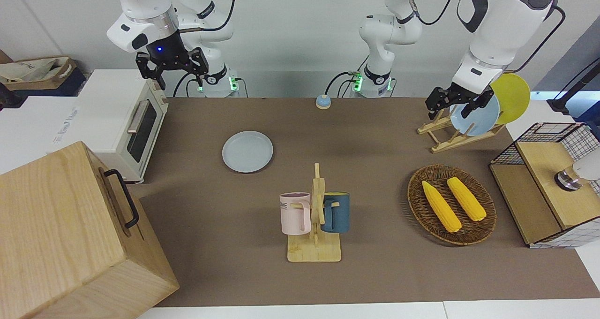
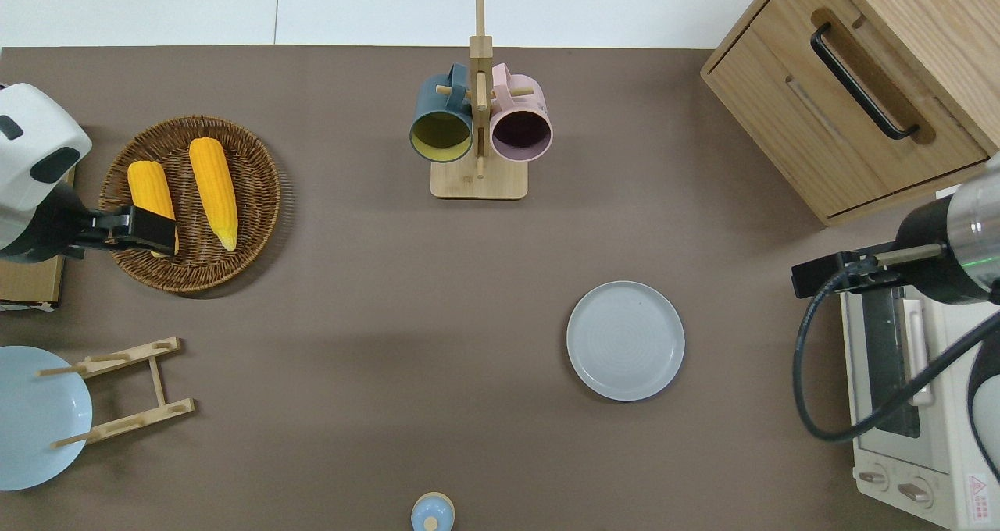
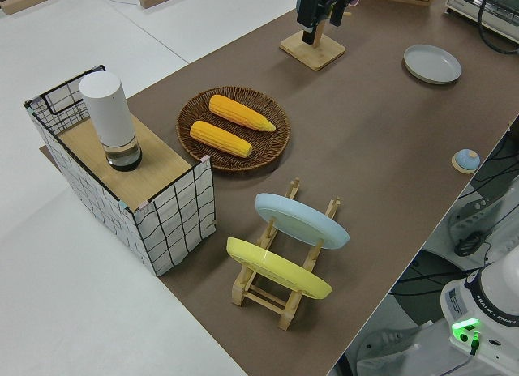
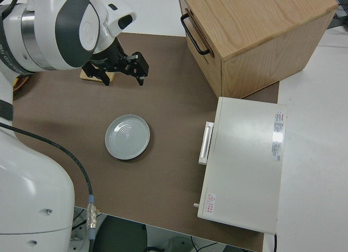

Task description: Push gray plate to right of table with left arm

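Note:
The gray plate (image 1: 247, 151) lies flat on the brown table (image 1: 375, 140), toward the right arm's end, near the toaster oven; it also shows in the overhead view (image 2: 625, 340), the left side view (image 3: 432, 63) and the right side view (image 4: 128, 137). My left gripper (image 1: 453, 109) is open and empty, up in the air over the rim of the corn basket (image 2: 152, 232), far from the plate. It also shows in the left side view (image 3: 322, 23). My right gripper (image 1: 177, 77) is open and the right arm is parked.
A wicker basket (image 1: 487, 218) holds two corn cobs. A mug rack (image 1: 315, 225) carries a pink and a blue mug. A plate rack (image 1: 445, 138) holds a light-blue and a yellow plate. A toaster oven (image 1: 126, 122), a wooden cabinet (image 1: 70, 234), a small blue bell (image 1: 322, 102) and a wire box (image 1: 553, 183) stand around.

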You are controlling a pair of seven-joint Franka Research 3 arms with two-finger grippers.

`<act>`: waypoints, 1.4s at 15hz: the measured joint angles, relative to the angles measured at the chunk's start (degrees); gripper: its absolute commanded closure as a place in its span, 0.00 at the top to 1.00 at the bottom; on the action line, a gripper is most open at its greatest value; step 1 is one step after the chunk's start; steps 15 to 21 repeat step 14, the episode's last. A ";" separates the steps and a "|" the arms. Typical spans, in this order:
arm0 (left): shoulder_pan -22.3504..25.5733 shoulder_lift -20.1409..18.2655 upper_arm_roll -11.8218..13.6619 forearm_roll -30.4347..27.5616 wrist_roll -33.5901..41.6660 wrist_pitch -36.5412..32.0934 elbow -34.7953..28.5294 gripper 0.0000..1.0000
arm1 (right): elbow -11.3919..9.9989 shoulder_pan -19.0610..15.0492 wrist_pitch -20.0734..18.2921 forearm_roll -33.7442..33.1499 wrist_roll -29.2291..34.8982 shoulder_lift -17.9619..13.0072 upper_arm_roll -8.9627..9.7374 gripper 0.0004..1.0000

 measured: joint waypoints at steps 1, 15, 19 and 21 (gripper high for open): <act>2.02 0.01 -1.92 0.00 0.17 0.00 -0.02 1.00 | 0.00 0.00 0.00 0.00 0.00 0.00 0.00 0.98; 4.83 0.57 -2.72 -0.04 0.14 1.49 -0.01 1.00 | 0.00 0.00 0.00 0.00 0.00 0.00 0.00 0.98; 4.83 0.57 -2.72 -0.04 0.14 1.49 -0.01 1.00 | 0.00 0.00 0.00 0.00 0.00 0.00 0.00 0.98; 4.83 0.57 -2.72 -0.04 0.14 1.49 -0.01 1.00 | 0.00 0.00 0.00 0.00 0.00 0.00 0.00 0.98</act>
